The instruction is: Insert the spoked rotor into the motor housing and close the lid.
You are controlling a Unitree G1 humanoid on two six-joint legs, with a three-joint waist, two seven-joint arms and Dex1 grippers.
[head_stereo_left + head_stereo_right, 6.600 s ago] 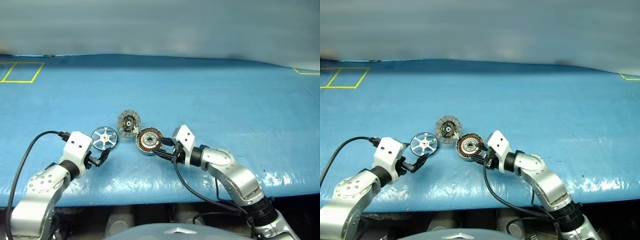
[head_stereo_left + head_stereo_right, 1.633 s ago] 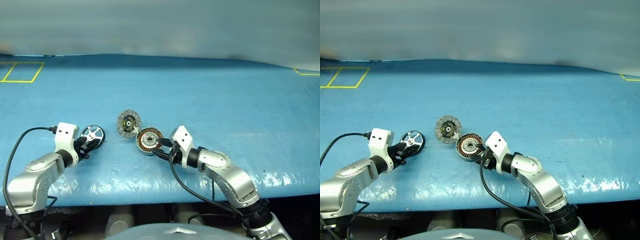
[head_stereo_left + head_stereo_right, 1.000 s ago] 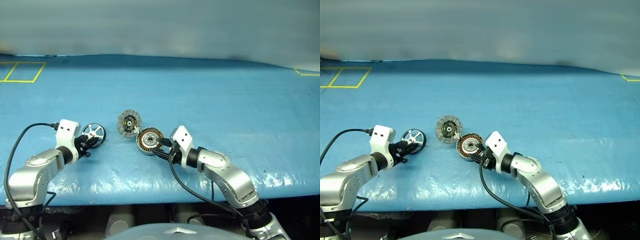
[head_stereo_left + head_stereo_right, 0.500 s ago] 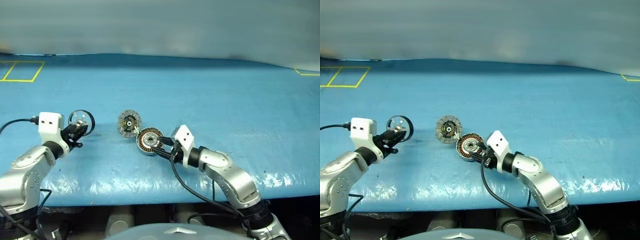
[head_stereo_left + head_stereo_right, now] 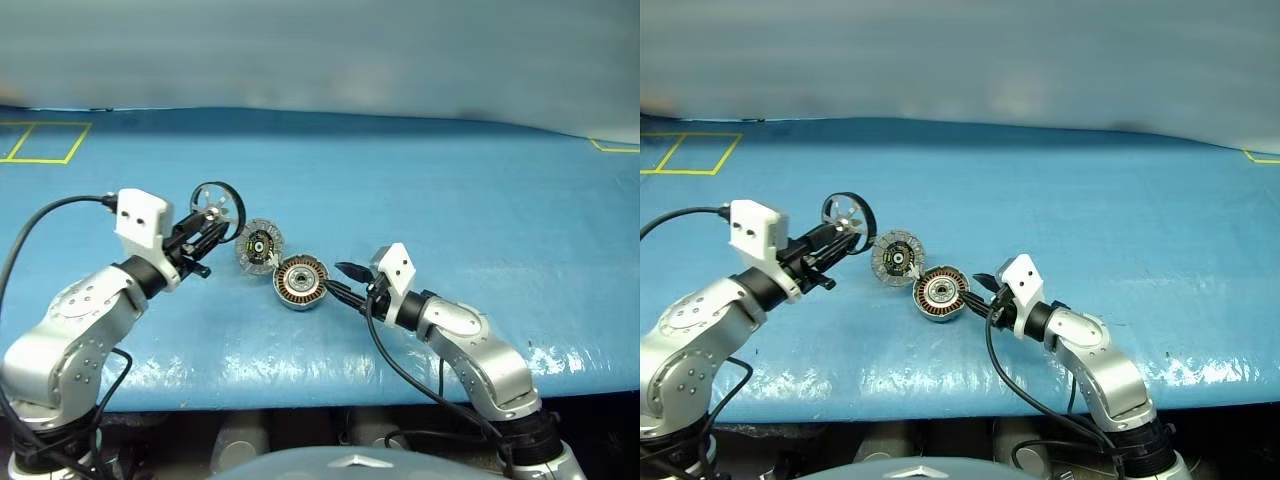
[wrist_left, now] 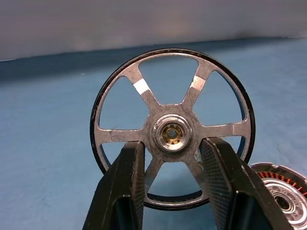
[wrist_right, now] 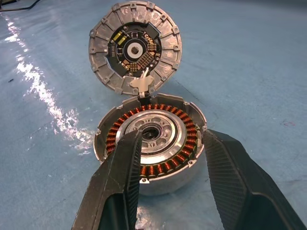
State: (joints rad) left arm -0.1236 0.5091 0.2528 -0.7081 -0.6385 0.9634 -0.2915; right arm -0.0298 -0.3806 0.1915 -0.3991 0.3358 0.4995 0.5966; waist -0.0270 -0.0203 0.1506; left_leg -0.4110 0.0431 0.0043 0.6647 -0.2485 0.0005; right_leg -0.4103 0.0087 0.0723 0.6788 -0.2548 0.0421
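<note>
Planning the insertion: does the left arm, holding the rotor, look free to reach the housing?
Probably yes: the motor housing lies uncovered, its lid flipped open, and the right end effector sits beside it.

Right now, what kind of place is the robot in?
Probably a robot practice lab: a blue-covered table with yellow tape squares, and motor parts, a motor housing and a spoked rotor, set out for assembly.

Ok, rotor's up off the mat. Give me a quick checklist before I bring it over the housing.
1. Spoked rotor gripped by left end effector, fingers either side of the hub: ok.
2. Rotor lifted off the blue mat: ok.
3. Lid swung open, housing uncovered: ok.
4. Motor housing cup free of debris: ok.
5. Right end effector open, short of the housing and not bracing it: not ok.
6. Rotor face level for insertion: not ok, it stands on edge.
</note>
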